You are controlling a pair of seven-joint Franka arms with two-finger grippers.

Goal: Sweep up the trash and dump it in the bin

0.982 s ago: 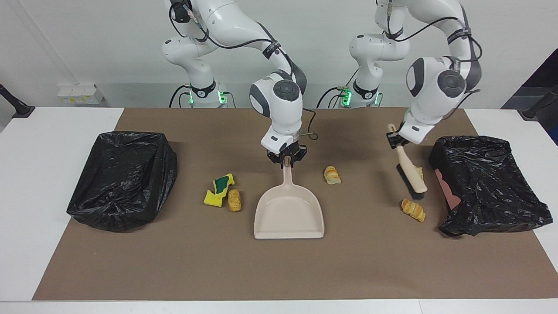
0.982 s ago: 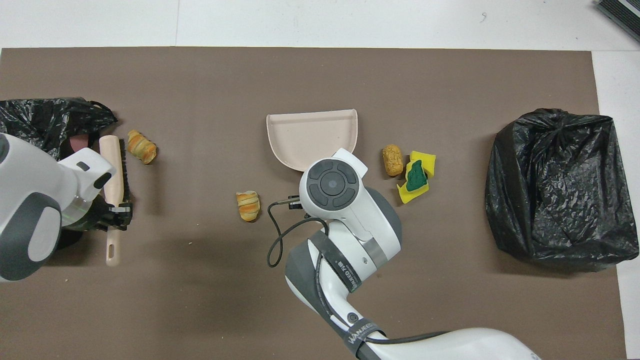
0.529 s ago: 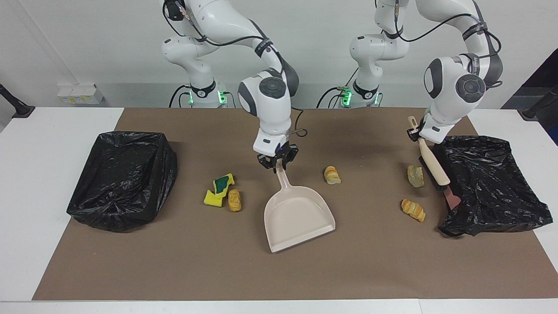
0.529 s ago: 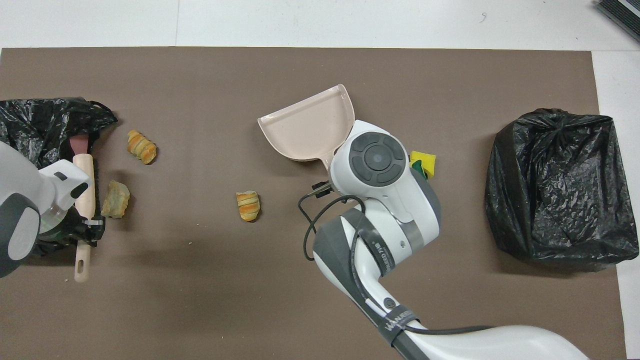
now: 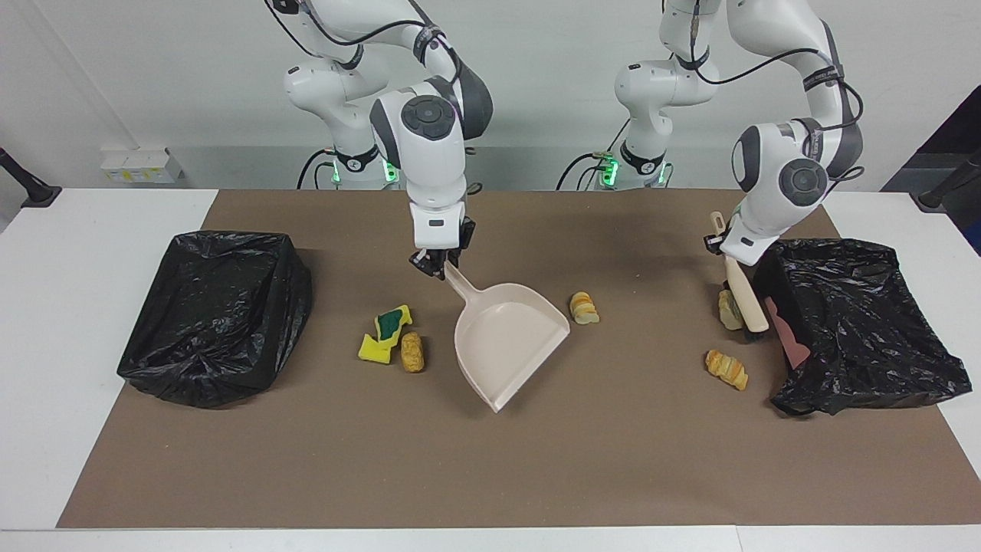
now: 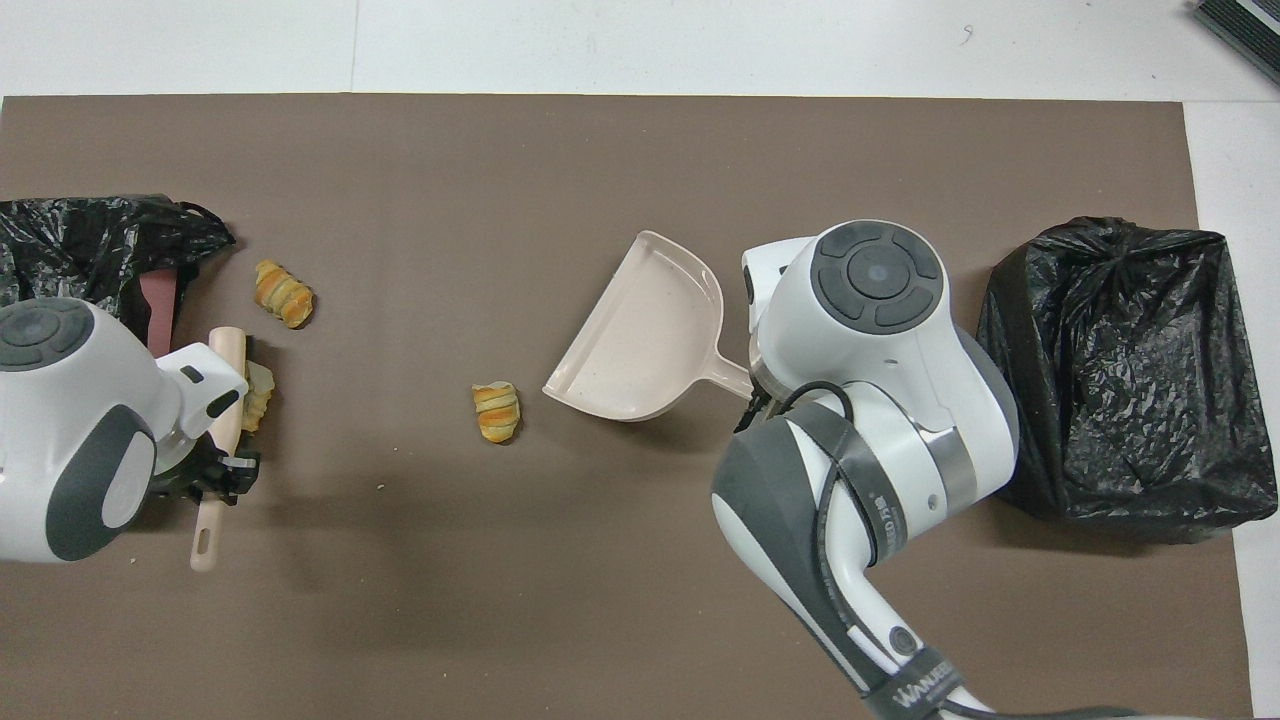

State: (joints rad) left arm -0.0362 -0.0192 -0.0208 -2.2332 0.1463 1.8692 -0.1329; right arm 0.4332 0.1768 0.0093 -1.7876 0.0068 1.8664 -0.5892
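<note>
The beige dustpan is gripped by its handle in the closed right gripper, its pan tilted, between the yellow sponge chunks and a bread piece. The beige brush is clamped in the closed left gripper — its head against a greenish scrap beside the black-lined bin; a golden bread piece lies near.

1. big brown mat covering most of the white table
2. white wall at the robots' end of the table
3. small white box thing low against that wall, toward the right arm's end
4. dark ridged object poking in at the overhead view's corner, can't tell what it is
</note>
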